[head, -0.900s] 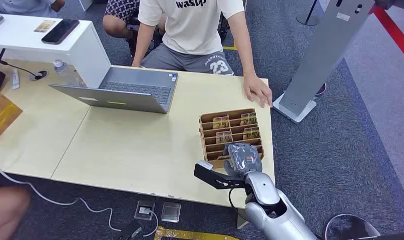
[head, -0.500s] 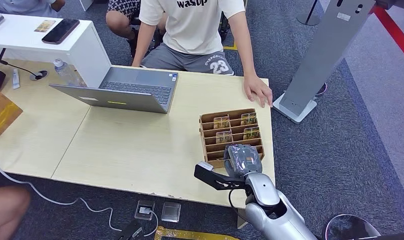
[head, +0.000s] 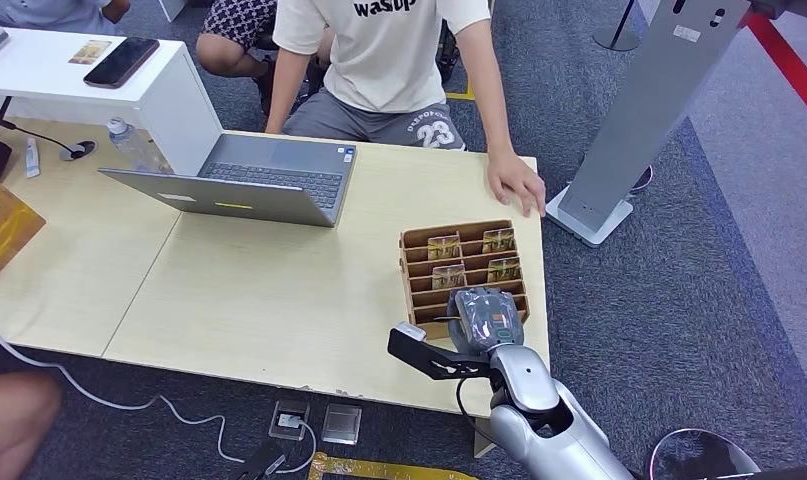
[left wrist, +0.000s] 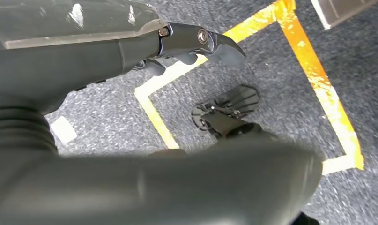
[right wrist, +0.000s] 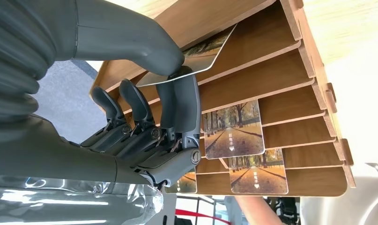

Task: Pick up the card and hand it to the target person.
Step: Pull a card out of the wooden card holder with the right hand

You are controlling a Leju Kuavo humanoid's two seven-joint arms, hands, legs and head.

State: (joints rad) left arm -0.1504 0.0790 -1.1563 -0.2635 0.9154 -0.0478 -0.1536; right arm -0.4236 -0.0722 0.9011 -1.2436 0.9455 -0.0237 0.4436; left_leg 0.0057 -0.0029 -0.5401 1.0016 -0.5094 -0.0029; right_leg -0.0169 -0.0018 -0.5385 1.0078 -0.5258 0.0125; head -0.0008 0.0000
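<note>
The fingers (right wrist: 180, 105) of the right hand (right wrist: 144, 122) pinch a card (right wrist: 196, 58): the thick grey thumb lies on one face of the card and a dark finger presses on the other face, while the other fingers are curled beside it. The card is between the wooden slats of the card holder (right wrist: 280, 75), at its near end, and it is tilted against the slat. In the head view the right hand (head: 487, 318) sits over the near rows of the card holder (head: 463, 270), which stands on the light tabletop (head: 279, 290) close to its right edge. More cards (head: 442, 246) with a tree picture stand in the far rows of the holder. The left hand (left wrist: 191, 44) hangs over a grey carpet with orange tape lines; I cannot tell how its fingers are set. Beyond the holder, a person in a white shirt (head: 379, 50) sits at the far side of the tabletop, with one hand (head: 515, 182) flat on the tabletop near the corner. An open laptop (head: 249, 182) lies to the left of the person, well apart from the holder. A grey stand (head: 639, 110) rises from the carpet just beside the right corner of the tabletop.
</note>
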